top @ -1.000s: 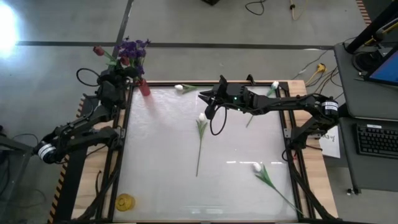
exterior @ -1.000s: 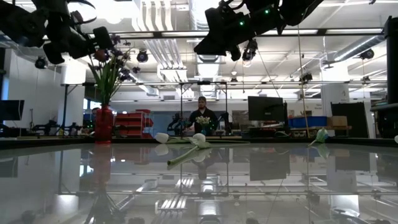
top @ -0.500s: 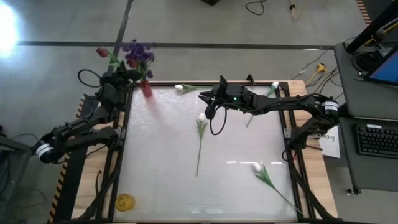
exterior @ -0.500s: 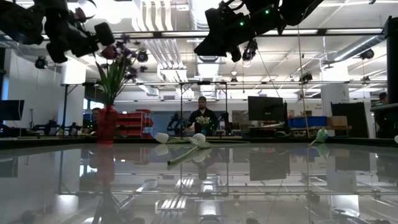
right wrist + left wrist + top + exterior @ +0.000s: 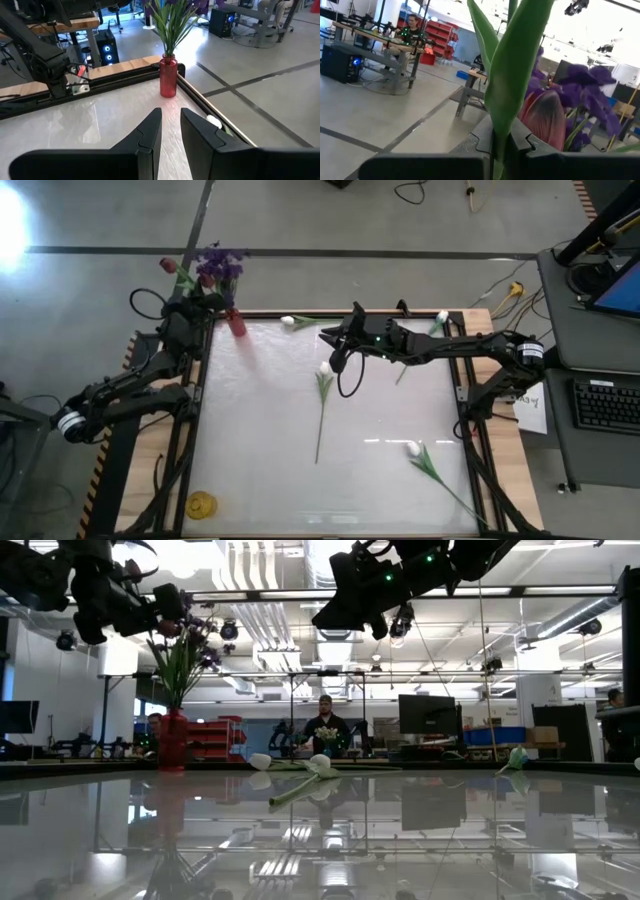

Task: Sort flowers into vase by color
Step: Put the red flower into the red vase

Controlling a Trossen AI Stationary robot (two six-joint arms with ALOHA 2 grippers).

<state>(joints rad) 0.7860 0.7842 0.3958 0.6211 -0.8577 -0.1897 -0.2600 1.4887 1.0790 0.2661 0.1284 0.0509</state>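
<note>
A: Flowers, count by place, nearest the working tool first. Item one: dark red tulip [image 5: 542, 117], its green stem pinched between the closed fingers of the left gripper [image 5: 196, 297], blossom well beyond the fingertips and out to the left of the red vase [image 5: 234, 323].

B: Already seated in the vase?

A: I cannot tell whether its stem end is inside the neck or only over it. Item two: purple blossoms [image 5: 218, 264], right beside another tulip head; their stems stand in the vase, which sits just under the left gripper at the table [image 5: 260, 470] corner.

B: And the white ones?

A: Four white tulip buds lie flat, none placed. One [image 5: 290, 321] just beyond the vase on the far edge. One [image 5: 325, 368] directly below the right gripper [image 5: 330, 338], which hangs over mid-table, fingers a narrow gap apart, holding nothing. One [image 5: 441, 317] behind that gripper, by its arm. One [image 5: 413, 448] farthest out, toward the near right corner.

B: Progress?

A: By my reckoning under half: purple in, red in hand, whites all outstanding.
</note>
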